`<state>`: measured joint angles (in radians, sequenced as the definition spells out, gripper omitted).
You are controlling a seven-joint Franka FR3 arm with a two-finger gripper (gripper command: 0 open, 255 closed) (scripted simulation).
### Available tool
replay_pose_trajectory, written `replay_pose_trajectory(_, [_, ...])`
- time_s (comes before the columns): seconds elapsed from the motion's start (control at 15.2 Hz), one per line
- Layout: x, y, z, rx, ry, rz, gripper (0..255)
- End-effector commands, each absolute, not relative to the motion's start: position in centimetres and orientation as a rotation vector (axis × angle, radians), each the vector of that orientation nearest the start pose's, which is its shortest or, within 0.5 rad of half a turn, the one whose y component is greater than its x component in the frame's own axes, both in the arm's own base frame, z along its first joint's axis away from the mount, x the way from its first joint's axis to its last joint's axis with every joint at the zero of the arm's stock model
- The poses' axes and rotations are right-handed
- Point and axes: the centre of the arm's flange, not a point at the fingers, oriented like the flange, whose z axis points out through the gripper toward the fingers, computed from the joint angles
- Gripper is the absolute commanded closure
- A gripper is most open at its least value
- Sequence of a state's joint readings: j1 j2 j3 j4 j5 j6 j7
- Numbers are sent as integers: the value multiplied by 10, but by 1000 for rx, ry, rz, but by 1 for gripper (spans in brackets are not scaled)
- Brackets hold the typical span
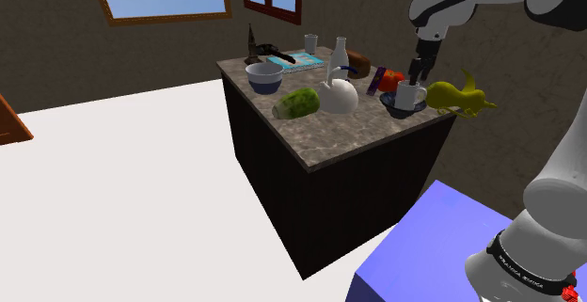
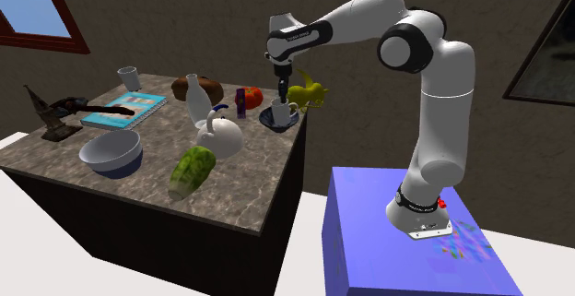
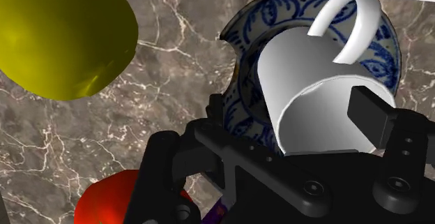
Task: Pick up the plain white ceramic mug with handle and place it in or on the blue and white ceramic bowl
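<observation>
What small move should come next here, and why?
Probably raise the pincer straight up, away from the white mug. The mug already stands upright in the blue and white bowl, and the pincer's fingers appear spread apart just above its rim, not clasping it. A vertical retreat should avoid knocking the mug or the yellow figure beside the bowl.

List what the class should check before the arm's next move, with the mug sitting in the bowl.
1. Plain white ceramic mug with handle rests inside the blue and white patterned bowl: ok.
2. Mug upright: ok in the shoulder view.
3. Black pincer open, fingers apart: ok.
4. Fingers clear of the mug's rim: cannot tell; one finger overlaps it in the wrist view.
5. Yellow figure apart from the bowl: ok, grey marble counter shows between them.
</observation>
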<state>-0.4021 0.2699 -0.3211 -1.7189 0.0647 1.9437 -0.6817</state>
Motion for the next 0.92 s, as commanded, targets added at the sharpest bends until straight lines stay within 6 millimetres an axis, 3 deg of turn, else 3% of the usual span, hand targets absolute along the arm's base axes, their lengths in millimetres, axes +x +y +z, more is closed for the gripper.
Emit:
replay_pose_trajectory(0.0, [485, -402, 432, -3139, 89, 62, 0])
replay_pose_trajectory(0.07, [485, -402, 432, -3139, 89, 62, 0])
replay_pose_trajectory(0.33, [487, -402, 482, -3139, 89, 62, 0])
replay_pose_trajectory(0.86, [487, -402, 482, -3139, 89, 62, 0])
